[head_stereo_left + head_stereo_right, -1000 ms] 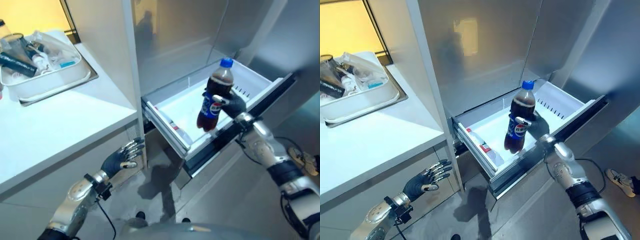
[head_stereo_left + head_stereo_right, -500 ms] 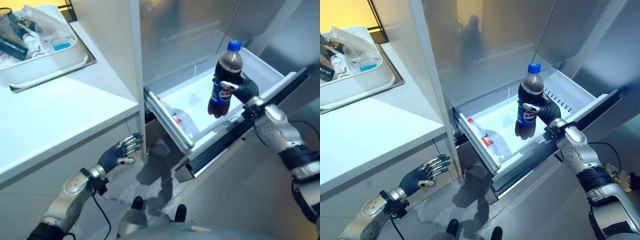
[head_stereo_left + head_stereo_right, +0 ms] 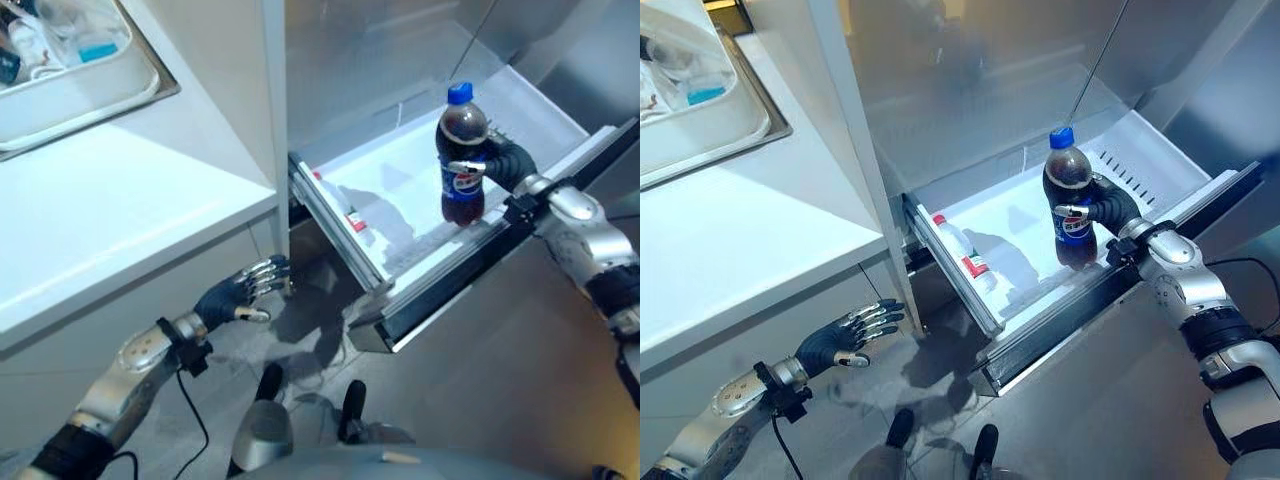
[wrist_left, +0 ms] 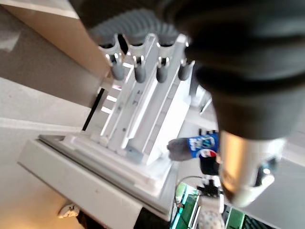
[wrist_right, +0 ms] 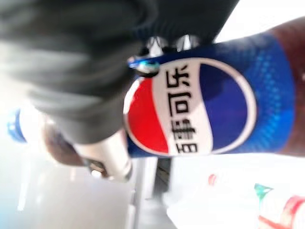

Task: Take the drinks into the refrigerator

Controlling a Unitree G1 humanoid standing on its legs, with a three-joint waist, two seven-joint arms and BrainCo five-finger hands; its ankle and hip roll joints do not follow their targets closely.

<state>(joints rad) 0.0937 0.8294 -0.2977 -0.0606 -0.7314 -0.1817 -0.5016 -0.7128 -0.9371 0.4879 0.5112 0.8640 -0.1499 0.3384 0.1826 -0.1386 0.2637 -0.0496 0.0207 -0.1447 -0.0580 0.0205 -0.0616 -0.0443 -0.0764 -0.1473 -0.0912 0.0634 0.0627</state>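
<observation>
cola bottle [image 3: 1073,203] upright, cap up | right hand [image 3: 1110,209] grasping it | over open drawer [image 3: 1145,168]

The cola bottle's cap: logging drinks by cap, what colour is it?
Blue. The cola bottle in the right hand shows its cap best in the right eye view.

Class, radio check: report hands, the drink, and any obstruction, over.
Right hand shut on cola bottle, upright over open drawer. Left hand open, low by counter. Clear bottle lying at drawer's left.

silver-grey arms, dark ribbed wrist covers
</observation>
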